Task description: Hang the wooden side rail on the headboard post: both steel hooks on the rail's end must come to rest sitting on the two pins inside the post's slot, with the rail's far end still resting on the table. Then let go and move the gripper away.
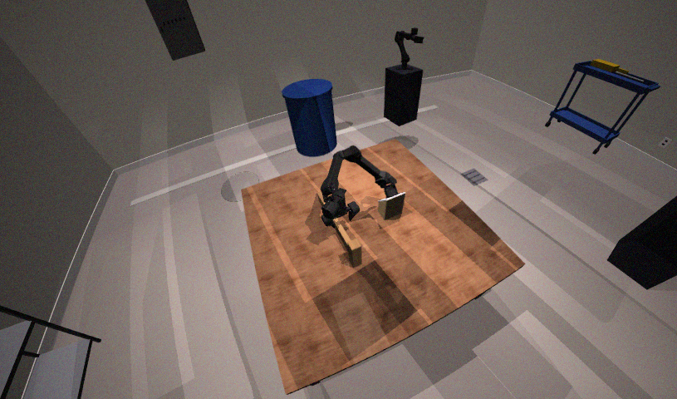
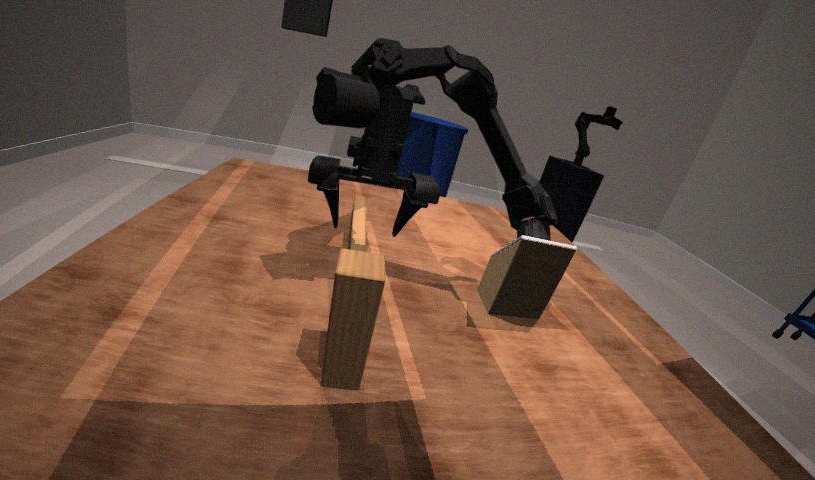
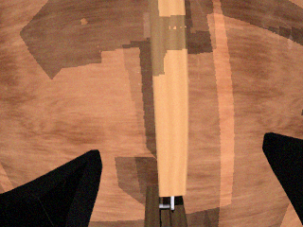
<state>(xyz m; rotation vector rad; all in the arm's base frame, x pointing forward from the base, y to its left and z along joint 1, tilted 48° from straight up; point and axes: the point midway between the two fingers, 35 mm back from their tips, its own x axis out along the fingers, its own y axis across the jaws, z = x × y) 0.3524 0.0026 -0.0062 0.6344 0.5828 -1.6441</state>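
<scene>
The wooden headboard post [image 1: 355,254] [image 2: 351,327] [image 3: 152,213] stands upright on the table. The pale wooden side rail [image 1: 348,237] [image 2: 358,220] [image 3: 171,118] runs away from it, its near end close to the post. Small bright metal parts [image 3: 172,203] show at a dark gap between rail end and post in the wrist view. Whether the hooks sit on the pins cannot be told. My gripper [image 2: 365,231] [image 3: 186,151] is open and empty, above the rail with one finger to each side. The arm hides the rail's far end in the top view.
The brown wooden table top [image 1: 282,336] [image 2: 191,368] carries the whole setup. My arm rises from a pale-topped block [image 1: 392,207] [image 2: 527,282] to the right of the rail. A blue barrel [image 1: 311,118] [image 2: 432,154] stands on the floor behind the table.
</scene>
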